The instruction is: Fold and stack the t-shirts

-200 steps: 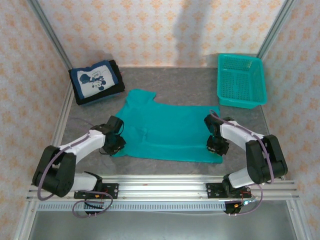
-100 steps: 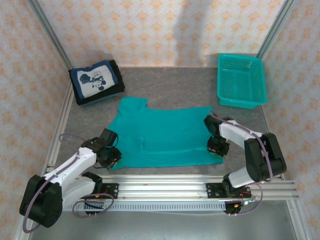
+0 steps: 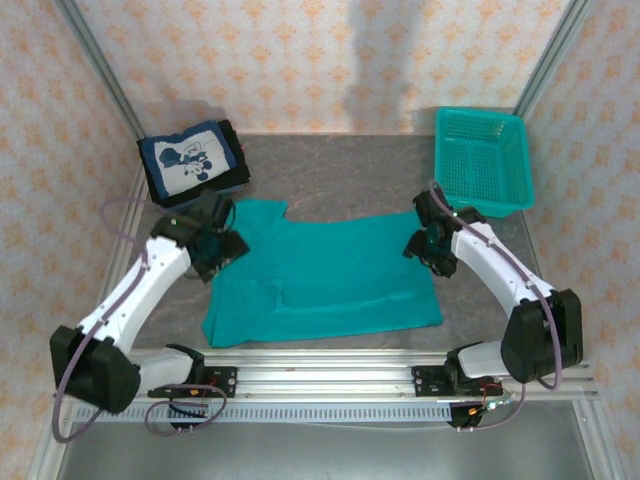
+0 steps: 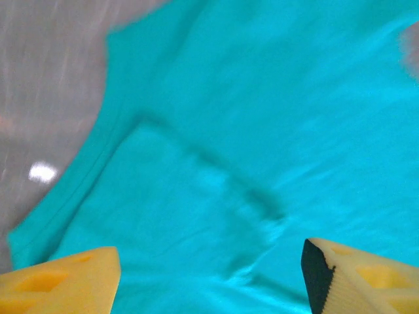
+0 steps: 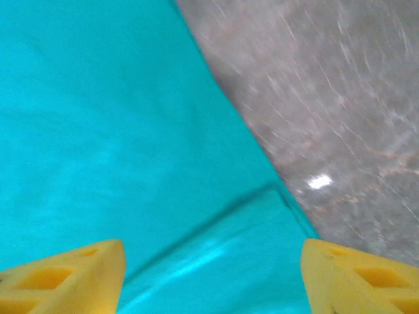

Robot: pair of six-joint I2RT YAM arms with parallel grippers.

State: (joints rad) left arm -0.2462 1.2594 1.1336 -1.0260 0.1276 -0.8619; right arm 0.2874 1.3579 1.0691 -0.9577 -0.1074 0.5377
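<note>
Teal shirt (image 3: 320, 275): spread flat, middle of desk (image 3: 340, 165).
Left tool (image 3: 220, 245): jaws apart, empty, desk's left side.
Right tool (image 3: 430, 245): jaws apart, empty, desk's right side.
Navy shirt (image 3: 190, 160): folded, desk's far-left corner.

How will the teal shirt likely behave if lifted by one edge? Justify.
Probably floppy: the teal shirt lies flat with soft creases, so it would drape. Likely light: thin cloth hugging the table.

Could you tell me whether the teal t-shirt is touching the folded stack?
Apart. The top external view shows bare table between the teal t-shirt and the folded stack.
</note>
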